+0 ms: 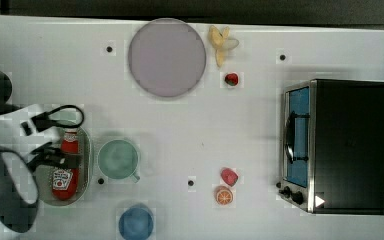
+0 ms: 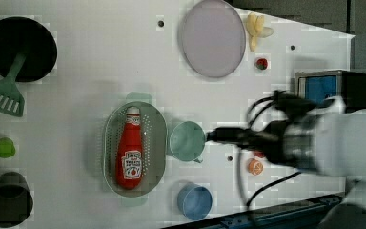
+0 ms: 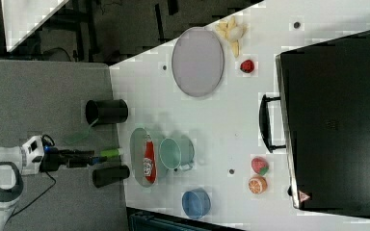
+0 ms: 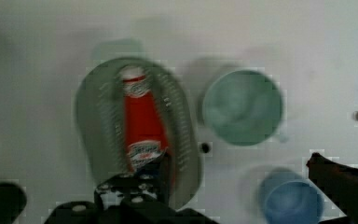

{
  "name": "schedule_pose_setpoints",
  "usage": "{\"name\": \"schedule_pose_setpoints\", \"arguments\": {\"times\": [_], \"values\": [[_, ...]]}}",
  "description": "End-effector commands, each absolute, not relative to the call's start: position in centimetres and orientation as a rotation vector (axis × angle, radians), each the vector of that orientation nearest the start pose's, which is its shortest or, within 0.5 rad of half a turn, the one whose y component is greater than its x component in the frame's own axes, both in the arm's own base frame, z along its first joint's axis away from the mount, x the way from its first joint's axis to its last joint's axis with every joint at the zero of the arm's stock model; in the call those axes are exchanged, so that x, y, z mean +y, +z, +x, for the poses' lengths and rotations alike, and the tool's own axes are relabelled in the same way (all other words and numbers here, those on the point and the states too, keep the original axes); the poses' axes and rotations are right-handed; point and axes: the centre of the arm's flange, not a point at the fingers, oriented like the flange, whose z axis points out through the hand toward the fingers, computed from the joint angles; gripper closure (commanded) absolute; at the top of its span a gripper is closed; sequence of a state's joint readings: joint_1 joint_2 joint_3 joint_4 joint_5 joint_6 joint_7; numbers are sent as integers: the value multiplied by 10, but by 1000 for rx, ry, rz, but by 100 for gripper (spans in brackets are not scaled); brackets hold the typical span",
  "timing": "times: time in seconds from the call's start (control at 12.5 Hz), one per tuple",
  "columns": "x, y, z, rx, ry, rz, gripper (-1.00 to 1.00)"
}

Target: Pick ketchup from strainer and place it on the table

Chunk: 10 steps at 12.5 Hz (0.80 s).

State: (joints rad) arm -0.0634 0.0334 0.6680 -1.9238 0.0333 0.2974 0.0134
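- Nearest the wrist camera: gripper (image 4: 235,172), fingers spread wide, nothing between them, one dark finger over the lower end of the ketchup (image 4: 142,122), the other off near the blue cup (image 4: 291,201).
- Ketchup lying flat in the strainer (image 2: 112,138), cap toward the top view's top, label end toward its bottom; not yet lifted.
- Strainer resting on the table (image 1: 230,125), green cup (image 2: 187,141) just beside it on the left view's right, blue cup below that.
- In the top view, gripper hanging above the strainer, cables crossing over the bottle's neck; no contact to be made out between fingers and bottle.
- Judged stage: approach only. Nothing of the pick done, nothing of the placing done.
- Left to do, as judged: lower onto the bottle, straddle its body, close, lift clear of the strainer rim, set down on a bare stretch of table.
- Bare table in plenty toward the middle, between the green cup and the toaster oven (image 1: 347,145); round plate (image 1: 166,57), banana (image 1: 221,44), strawberries and orange slice (image 1: 224,195) well apart from the strainer.
- Possible snag, as a guess: green cup close by the strainer, so a wide finger could brush it on the way down.
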Motion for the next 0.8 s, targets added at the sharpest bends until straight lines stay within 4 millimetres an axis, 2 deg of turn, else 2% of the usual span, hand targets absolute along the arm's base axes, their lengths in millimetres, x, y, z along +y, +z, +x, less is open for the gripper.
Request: {"name": "schedule_pose_setpoints", "arguments": {"times": [0.08,0.32,0.8], "values": [[354,455,444,257,117,-3103,-100],[373,401,432,149,150,-3118,-100],[380,294,421,23,104,-3101,-100]]}}
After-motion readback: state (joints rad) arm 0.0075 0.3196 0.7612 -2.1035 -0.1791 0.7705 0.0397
